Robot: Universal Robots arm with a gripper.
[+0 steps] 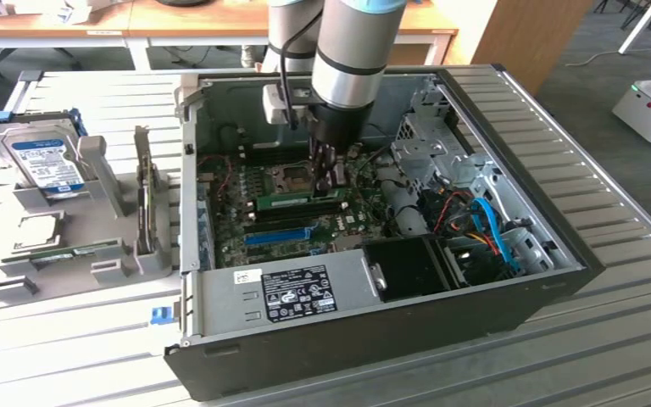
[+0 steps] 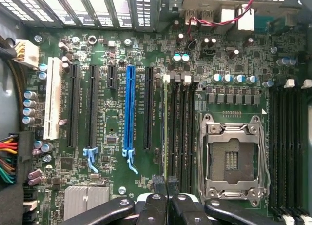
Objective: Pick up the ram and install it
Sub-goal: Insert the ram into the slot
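The ram (image 1: 292, 202) is a thin green stick standing on edge in a memory slot of the motherboard, inside the open computer case (image 1: 552, 254). In the wrist view the ram (image 2: 164, 122) appears edge-on as a pale narrow line beside the black empty memory slots (image 2: 183, 122). My gripper (image 1: 328, 180) reaches down into the case over the end of the stick towards the exterior view's right. Its black fingertips (image 2: 159, 185) are closed on the end of the stick, which runs between them.
The blue slot (image 2: 129, 108) lies parallel to the ram, and the CPU socket (image 2: 233, 159) sits on its other side. Outside the case, a grey holder (image 1: 111, 271) carries a second green stick (image 1: 63, 253), a dark upright expansion card (image 1: 142, 195) and a hard drive (image 1: 43, 161). Cables (image 1: 484, 225) fill the case's right.
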